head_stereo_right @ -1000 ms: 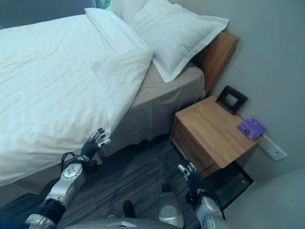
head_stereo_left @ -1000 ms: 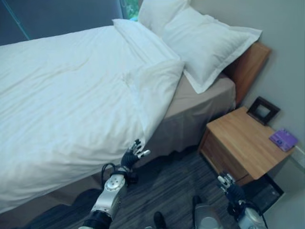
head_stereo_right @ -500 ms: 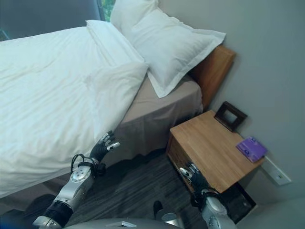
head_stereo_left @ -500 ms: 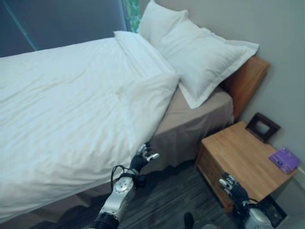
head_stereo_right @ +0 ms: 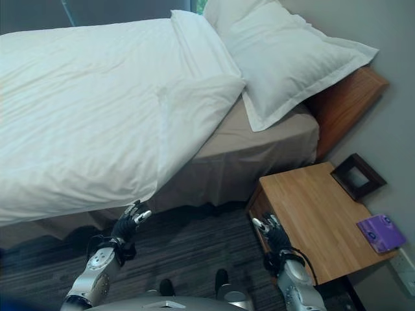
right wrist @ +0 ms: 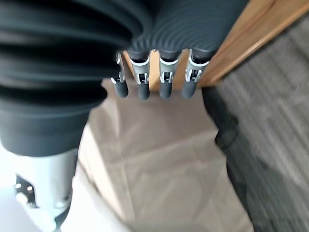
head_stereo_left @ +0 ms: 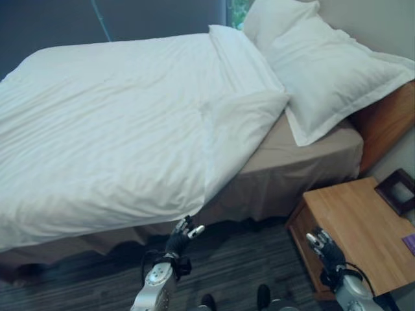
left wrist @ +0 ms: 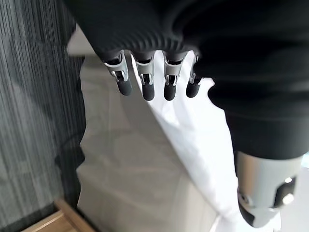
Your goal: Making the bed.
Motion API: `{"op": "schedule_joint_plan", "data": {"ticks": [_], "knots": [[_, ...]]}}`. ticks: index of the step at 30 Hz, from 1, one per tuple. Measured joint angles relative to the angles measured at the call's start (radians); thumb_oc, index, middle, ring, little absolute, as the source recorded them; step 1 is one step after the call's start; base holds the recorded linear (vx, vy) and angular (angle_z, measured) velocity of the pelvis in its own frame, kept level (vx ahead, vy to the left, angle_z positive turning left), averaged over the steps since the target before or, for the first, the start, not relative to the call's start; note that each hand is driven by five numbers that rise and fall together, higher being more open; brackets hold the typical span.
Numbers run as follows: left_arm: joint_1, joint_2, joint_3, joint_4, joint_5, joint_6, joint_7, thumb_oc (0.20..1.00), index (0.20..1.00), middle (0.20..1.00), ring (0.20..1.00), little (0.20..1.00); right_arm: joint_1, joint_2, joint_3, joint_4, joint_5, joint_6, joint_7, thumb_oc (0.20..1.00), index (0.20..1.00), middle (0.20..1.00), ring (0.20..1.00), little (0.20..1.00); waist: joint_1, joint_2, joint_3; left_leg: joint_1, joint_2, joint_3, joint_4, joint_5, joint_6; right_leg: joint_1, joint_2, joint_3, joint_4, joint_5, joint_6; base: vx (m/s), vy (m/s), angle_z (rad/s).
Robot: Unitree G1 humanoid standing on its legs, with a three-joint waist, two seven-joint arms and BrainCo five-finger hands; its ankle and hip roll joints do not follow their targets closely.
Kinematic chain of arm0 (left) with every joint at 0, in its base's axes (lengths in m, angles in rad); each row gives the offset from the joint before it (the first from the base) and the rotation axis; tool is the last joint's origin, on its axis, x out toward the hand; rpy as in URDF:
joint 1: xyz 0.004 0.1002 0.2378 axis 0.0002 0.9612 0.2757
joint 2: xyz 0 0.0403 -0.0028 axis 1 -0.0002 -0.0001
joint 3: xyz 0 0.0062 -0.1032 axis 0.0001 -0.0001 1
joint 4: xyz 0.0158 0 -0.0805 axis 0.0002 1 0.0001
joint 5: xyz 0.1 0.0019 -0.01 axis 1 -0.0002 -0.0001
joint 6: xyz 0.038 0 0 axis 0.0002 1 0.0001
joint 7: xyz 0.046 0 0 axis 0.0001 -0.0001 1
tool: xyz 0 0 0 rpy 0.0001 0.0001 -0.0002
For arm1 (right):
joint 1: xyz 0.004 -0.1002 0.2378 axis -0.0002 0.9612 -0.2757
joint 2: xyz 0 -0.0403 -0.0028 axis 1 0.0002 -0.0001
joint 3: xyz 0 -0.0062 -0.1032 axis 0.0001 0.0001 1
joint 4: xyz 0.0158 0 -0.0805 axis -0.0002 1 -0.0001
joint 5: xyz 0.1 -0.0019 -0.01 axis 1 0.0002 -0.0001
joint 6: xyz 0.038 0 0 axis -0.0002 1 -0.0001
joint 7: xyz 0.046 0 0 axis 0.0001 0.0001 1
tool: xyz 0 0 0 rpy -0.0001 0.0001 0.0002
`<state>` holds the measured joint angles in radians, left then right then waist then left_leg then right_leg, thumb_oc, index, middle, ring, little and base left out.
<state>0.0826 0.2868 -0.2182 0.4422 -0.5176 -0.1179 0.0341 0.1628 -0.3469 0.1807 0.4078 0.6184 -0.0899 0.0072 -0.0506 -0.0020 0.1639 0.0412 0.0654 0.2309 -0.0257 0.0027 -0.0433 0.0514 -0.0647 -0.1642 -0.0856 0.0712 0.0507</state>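
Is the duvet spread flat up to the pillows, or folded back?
Folded back at one corner. The duvet is spread over most of the bed, but its near top corner is turned over, baring the tan sheet below the pillows.

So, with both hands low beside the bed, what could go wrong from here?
1. The duvet has one corner folded back near the pillow; the open left hand hangs below its edge, so a pull there may crease it more.
2. The open right hand is close to the nightstand and could bump it; the picture frame and purple item could shift.
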Motion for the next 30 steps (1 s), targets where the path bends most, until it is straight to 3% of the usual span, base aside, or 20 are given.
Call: {"op": "schedule_joint_plan", "data": {"ticks": [2, 3, 4, 6, 7, 8, 9, 11, 14, 15, 16, 17, 18, 19, 20, 22, 24, 26, 27, 30], "knots": [[0.001, -0.008, -0.001, -0.008, -0.031, -0.002, 0.008, 1.0, 1.0, 1.0, 1.0, 1.0, 0.001, -0.008, 0.019, -0.001, -0.032, 0.003, 0.002, 1.0, 1.0, 1.0, 1.0, 1.0, 0.004, 0.007, -0.003, 0.004, -0.018, -0.02, -0.01, 0.014, 0.018, -0.016, -0.014, -0.007, 0.023, -0.005, 0.019, 0.06, 0.196, 0.1], [-0.003, -0.011, 0.0, -0.003, -0.032, -0.002, 0.015, 1.0, 1.0, 1.0, 1.0, 1.0, -0.01, -0.004, 0.027, -0.001, -0.033, 0.004, 0.001, 1.0, 1.0, 1.0, 1.0, 1.0, 0.01, 0.011, 0.006, 0.0, -0.025, -0.017, -0.005, 0.004, 0.043, -0.063, -0.019, 0.0, 0.103, -0.008, 0.042, 0.09, 0.176, -0.51], [-0.008, -0.004, -0.002, 0.001, -0.031, -0.003, 0.023, 1.0, 1.0, 1.0, 1.0, 1.0, -0.053, -0.012, 0.03, -0.007, -0.032, 0.005, 0.007, 1.0, 1.0, 1.0, 1.0, 1.0, 0.02, 0.031, 0.026, 0.007, -0.015, 0.012, -0.021, 0.009, 0.053, -0.198, -0.03, 0.03, 0.336, -0.048, 0.093, 0.17, 0.078, -0.62], [-0.026, 0.007, -0.004, 0.026, -0.027, -0.001, 0.033, 1.0, 1.0, 1.0, 1.0, 1.0, -0.068, -0.004, 0.036, -0.01, -0.033, 0.002, 0.011, 1.0, 1.0, 1.0, 1.0, 1.0, -0.004, 0.029, 0.039, 0.022, -0.024, 0.0, -0.026, 0.013, 0.073, -0.274, -0.052, 0.062, 0.517, -0.07, 0.114, 0.29, -0.009, -0.04], [-0.032, 0.022, 0.0, 0.023, -0.027, -0.004, 0.039, 1.0, 1.0, 1.0, 1.0, 1.0, -0.048, 0.0, 0.048, -0.007, -0.031, 0.003, 0.014, 1.0, 1.0, 1.0, 1.0, 1.0, -0.032, 0.008, 0.043, 0.039, -0.046, -0.018, -0.032, -0.004, 0.073, -0.316, -0.081, 0.09, 0.581, -0.088, 0.123, 0.39, -0.067, 0.34], [-0.038, 0.03, -0.003, 0.019, -0.026, -0.004, 0.037, 1.0, 1.0, 1.0, 1.0, 1.0, -0.042, 0.003, 0.046, -0.011, -0.031, -0.001, 0.02, 1.0, 1.0, 1.0, 1.0, 1.0, -0.031, -0.001, 0.038, 0.034, -0.052, -0.017, -0.039, -0.005, 0.073, -0.328, -0.092, 0.089, 0.548, -0.094, 0.116, 0.52, -0.093, 0.36], [-0.069, 0.044, -0.011, 0.007, -0.023, -0.004, 0.033, 1.0, 1.0, 1.0, 1.0, 1.0, -0.03, 0.005, 0.039, -0.009, -0.033, -0.003, 0.028, 1.0, 1.0, 1.0, 1.0, 1.0, -0.039, -0.008, 0.038, 0.013, -0.057, -0.019, -0.037, -0.004, 0.073, -0.323, -0.104, 0.082, 0.372, -0.095, 0.117, 0.28, -0.069, 0.22], [-0.093, 0.046, -0.01, 0.007, -0.016, -0.006, 0.029, 1.0, 1.0, 1.0, 1.0, 1.0, -0.012, 0.006, 0.042, -0.007, -0.046, 0.0, 0.029, 1.0, 1.0, 1.0, 1.0, 1.0, -0.061, -0.013, 0.043, 0.019, -0.058, -0.033, -0.04, -0.002, 0.076, -0.319, -0.111, 0.112, 0.224, -0.071, 0.127, 0.39, -0.183, 0.21], [-0.111, 0.039, -0.026, 0.012, -0.005, -0.004, 0.03, 1.0, 1.0, 1.0, 1.0, 1.0, 0.029, 0.011, 0.036, -0.003, -0.071, 0.003, 0.035, 1.0, 1.0, 1.0, 1.0, 1.0, -0.104, -0.009, 0.045, 0.035, -0.046, -0.083, -0.028, -0.023, 0.048, -0.262, -0.082, 0.186, 0.15, -0.046, 0.123, 0.34, -0.235, 0.48], [-0.118, 0.033, -0.039, -0.008, 0.001, -0.011, 0.026, 1.0, 1.0, 1.0, 1.0, 1.0, 0.06, 0.014, 0.037, 0.006, -0.07, 0.024, 0.039, 1.0, 1.0, 1.0, 1.0, 1.0, -0.111, -0.029, 0.029, 0.073, -0.027, -0.107, -0.028, -0.033, 0.028, -0.225, -0.042, 0.184, 0.225, -0.042, 0.105, 0.36, -0.252, 0.59], [-0.111, 0.037, -0.045, -0.01, 0.002, -0.015, 0.023, 1.0, 1.0, 1.0, 1.0, 1.0, 0.062, 0.014, 0.043, 0.007, -0.07, 0.023, 0.041, 1.0, 1.0, 1.0, 1.0, 1.0, -0.103, -0.049, 0.014, 0.085, -0.029, -0.104, -0.029, -0.035, 0.019, -0.2, -0.037, 0.195, 0.204, -0.024, 0.068, 0.37, -0.318, 0.29], [-0.111, 0.025, -0.047, 0.001, 0.003, -0.012, 0.022, 1.0, 1.0, 1.0, 1.0, 1.0, 0.045, 0.006, 0.041, 0.019, -0.069, 0.021, 0.043, 1.0, 1.0, 1.0, 1.0, 1.0, -0.104, -0.034, 0.011, 0.093, -0.006, -0.105, -0.026, -0.044, 0.008, -0.183, -0.016, 0.186, 0.194, -0.026, 0.034, 0.27, -0.31, 0.03], [-0.111, 0.016, -0.048, 0.001, 0.0, -0.005, 0.009, 1.0, 1.0, 1.0, 1.0, 1.0, 0.004, 0.0, 0.026, 0.035, -0.067, 0.02, 0.044, 1.0, 1.0, 1.0, 1.0, 1.0, -0.112, -0.03, 0.009, 0.05, 0.035, -0.125, 0.095, -0.063, -0.046, -0.145, 0.009, 0.141, 0.159, -0.055, 0.013, 0.25, -0.387, 0.17], [-0.118, 0.016, -0.044, 0.003, -0.004, -0.005, 0.008, 1.0, 1.0, 1.0, 1.0, 1.0, -0.006, 0.0, 0.02, 0.037, -0.066, 0.019, 0.043, 1.0, 1.0, 1.0, 1.0, 1.0, -0.107, -0.051, 0.006, -0.003, 0.038, -0.135, 0.217, -0.063, -0.047, -0.131, 0.013, 0.131, 0.155, -0.055, -0.006, 0.28, -0.399, 0.28], [-0.127, 0.017, -0.044, -0.003, -0.011, -0.005, 0.006, 1.0, 1.0, 1.0, 1.0, 1.0, -0.005, -0.004, 0.01, 0.03, -0.055, 0.01, 0.043, 1.0, 1.0, 1.0, 1.0, 1.0, -0.096, -0.079, -0.005, -0.141, 0.059, -0.131, 0.483, -0.029, -0.071, -0.115, 0.023, 0.117, 0.142, -0.065, -0.039, 0.22, -0.306, 0.1], [-0.138, 0.02, -0.056, -0.024, -0.011, -0.006, 0.009, 1.0, 1.0, 1.0, 1.0, 1.0, -0.011, -0.015, 0.003, 0.029, -0.048, -0.011, 0.043, 1.0, 1.0, 1.0, 1.0, 1.0, -0.07, -0.095, -0.01, -0.281, 0.091, -0.153, 0.704, 0.019, -0.047, -0.076, 0.034, 0.123, 0.12, -0.069, -0.095, 0.2, -0.095, -0.08], [-0.143, 0.026, -0.054, -0.047, -0.011, -0.006, 0.01, 1.0, 1.0, 1.0, 1.0, 1.0, -0.02, -0.025, 0.009, 0.03, -0.051, -0.011, 0.039, 1.0, 1.0, 1.0, 1.0, 1.0, -0.067, -0.108, -0.009, -0.296, 0.091, -0.121, 0.652, 0.016, -0.053, -0.044, 0.036, 0.13, 0.103, -0.074, -0.105, 0.3, 0.038, -0.11], [-0.165, 0.036, -0.044, -0.1, -0.011, -0.006, 0.02, 1.0, 1.0, 1.0, 1.0, 1.0, -0.021, -0.037, 0.005, 0.03, -0.05, -0.01, 0.035, 1.0, 1.0, 1.0, 1.0, 1.0, -0.063, -0.099, -0.012, -0.263, 0.069, -0.079, 0.412, 0.015, -0.057, 0.001, 0.05, 0.147, 0.052, -0.062, -0.097, 0.34, 0.12, -0.31], [-0.171, 0.058, -0.028, -0.143, -0.008, -0.015, 0.026, 1.0, 1.0, 1.0, 1.0, 1.0, -0.022, -0.042, 0.004, 0.031, -0.05, -0.013, 0.036, 1.0, 1.0, 1.0, 1.0, 1.0, -0.054, -0.074, -0.013, -0.226, 0.026, -0.097, 0.213, 0.022, -0.055, 0.032, 0.067, 0.174, 0.024, -0.056, -0.102, 0.28, 0.087, -0.49], [-0.181, 0.142, 0.024, -0.224, 0.022, -0.021, 0.039, 1.0, 1.0, 1.0, 1.0, 1.0, 0.012, -0.049, 0.003, 0.041, -0.054, -0.007, 0.05, 1.0, 1.0, 1.0, 1.0, 1.0, -0.059, -0.034, -0.012, -0.152, -0.038, -0.152, -0.011, 0.062, -0.008, 0.096, 0.101, 0.183, -0.011, -0.052, -0.103, 0.17, 0.064, -0.5]]}}
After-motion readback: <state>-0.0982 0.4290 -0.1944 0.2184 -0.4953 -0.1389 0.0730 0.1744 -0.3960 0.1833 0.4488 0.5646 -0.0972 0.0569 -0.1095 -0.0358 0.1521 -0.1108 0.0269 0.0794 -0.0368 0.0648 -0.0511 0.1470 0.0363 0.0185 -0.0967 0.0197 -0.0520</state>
